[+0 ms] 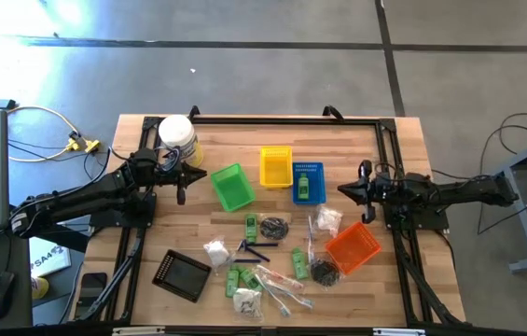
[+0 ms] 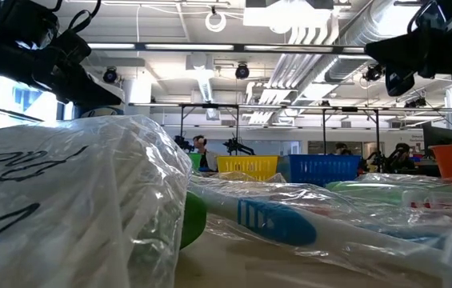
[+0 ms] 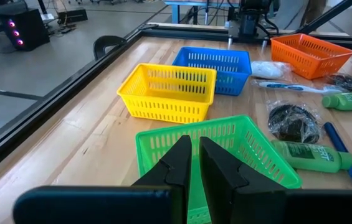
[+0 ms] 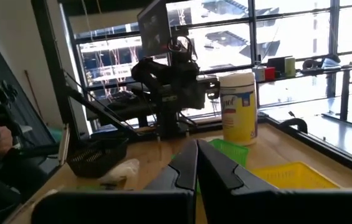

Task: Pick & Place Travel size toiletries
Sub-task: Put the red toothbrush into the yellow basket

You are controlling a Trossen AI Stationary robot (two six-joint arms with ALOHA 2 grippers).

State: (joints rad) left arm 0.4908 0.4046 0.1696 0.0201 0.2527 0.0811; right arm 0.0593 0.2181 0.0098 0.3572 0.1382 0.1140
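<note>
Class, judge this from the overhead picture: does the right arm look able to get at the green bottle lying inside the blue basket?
Probably yes. The right gripper, shut and empty, hangs just beside the blue basket. The green bottle lies uncovered in the open-topped basket, nothing between them.

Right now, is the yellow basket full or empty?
Empty: the yellow basket shows only its bare slotted floor and walls in the left wrist view.
</note>
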